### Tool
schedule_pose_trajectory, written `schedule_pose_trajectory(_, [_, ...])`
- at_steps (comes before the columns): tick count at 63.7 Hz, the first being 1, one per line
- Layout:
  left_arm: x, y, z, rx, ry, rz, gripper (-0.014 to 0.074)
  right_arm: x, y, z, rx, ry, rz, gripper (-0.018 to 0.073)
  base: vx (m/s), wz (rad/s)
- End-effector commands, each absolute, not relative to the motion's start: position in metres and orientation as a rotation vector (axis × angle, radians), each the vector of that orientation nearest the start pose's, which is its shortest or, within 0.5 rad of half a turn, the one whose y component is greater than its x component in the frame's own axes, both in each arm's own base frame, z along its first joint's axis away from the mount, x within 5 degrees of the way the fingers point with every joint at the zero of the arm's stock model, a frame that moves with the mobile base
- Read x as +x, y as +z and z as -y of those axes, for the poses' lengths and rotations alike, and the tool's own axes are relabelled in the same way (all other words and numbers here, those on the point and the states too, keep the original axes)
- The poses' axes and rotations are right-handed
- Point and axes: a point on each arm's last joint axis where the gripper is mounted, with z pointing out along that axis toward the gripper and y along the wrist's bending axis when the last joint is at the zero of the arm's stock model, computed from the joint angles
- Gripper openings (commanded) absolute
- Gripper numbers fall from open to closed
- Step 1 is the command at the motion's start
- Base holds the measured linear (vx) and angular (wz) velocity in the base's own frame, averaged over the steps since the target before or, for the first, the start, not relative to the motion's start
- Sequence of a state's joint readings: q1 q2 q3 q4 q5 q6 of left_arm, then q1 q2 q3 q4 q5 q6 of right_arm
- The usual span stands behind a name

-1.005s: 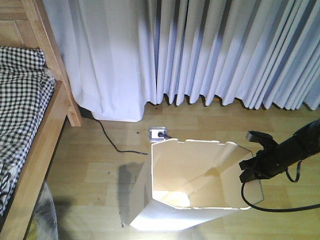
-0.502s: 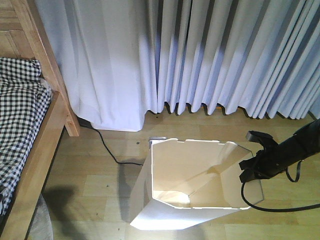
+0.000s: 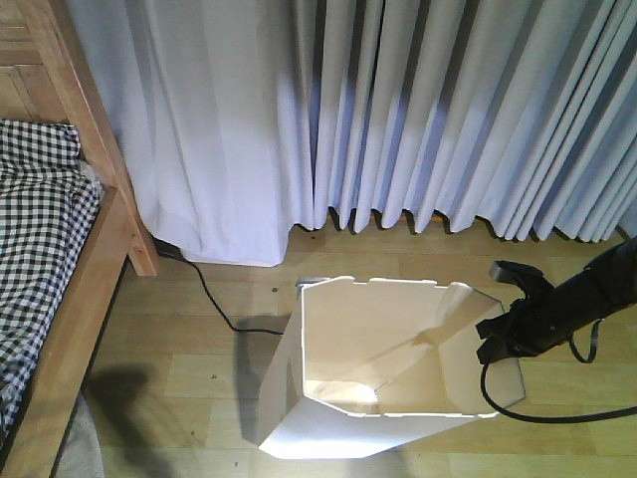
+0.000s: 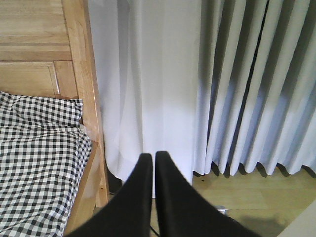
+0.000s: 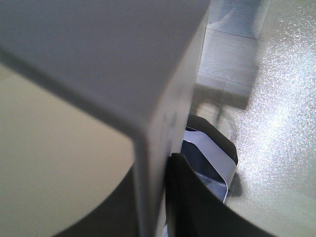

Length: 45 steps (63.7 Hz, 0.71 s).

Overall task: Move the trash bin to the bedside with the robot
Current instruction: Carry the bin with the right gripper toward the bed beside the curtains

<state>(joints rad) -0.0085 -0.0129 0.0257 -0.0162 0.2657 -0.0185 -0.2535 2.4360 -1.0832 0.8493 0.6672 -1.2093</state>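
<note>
**Bin gripped at its rim, bed well off to the left**

At the far left we see the bed [image 3: 85, 299], its light wooden frame carrying black-and-white checked bedding [image 3: 35, 229]. The left gripper [image 4: 150, 170] hangs in front of the headboard post and the curtain [image 3: 418, 119], its two fingers pressed together with nothing between them.

Moving right, a black cable [image 3: 211, 299] trails across the wooden floor [image 3: 189, 383] between the bed and the trash bin [image 3: 368, 339]. The bin sits right of centre, well apart from the bed frame. We cannot tell whether its base rests on the floor or is lifted.

At the right, the right gripper [image 3: 495, 334] is clamped on the bin's right-hand wall at the rim. The wrist view shows that thin wall pinched between the fingers.

We judge the carrying step to be in hand, with the placing not yet done. The next move calls for travel leftward toward the bed frame, holding the pinch firm and minding the cable.

The bin stands upright, mouth up and tapering downward. Its rim's long axis runs left to right, roughly along the curtain.
</note>
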Motion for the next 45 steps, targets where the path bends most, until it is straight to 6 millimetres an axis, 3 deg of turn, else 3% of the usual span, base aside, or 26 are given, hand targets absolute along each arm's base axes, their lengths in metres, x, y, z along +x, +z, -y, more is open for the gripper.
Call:
schedule_pose_trajectory(1, [0.0555, 0.1818, 0.0011, -0.02, -0.045, -1.697, -0.0006, 0.3305, 0.002, 0.0291, -0.271, 1.043, -2.909, -0.0005, 0.0, 0.0])
schedule_pose_trajectory(45, [0.0555, 0.1818, 0.0011, -0.02, -0.045, -1.697, -0.0006, 0.3324, 0.0017, 0.0296, -0.241, 1.026, -2.901, -0.0005, 0.0, 0.0])
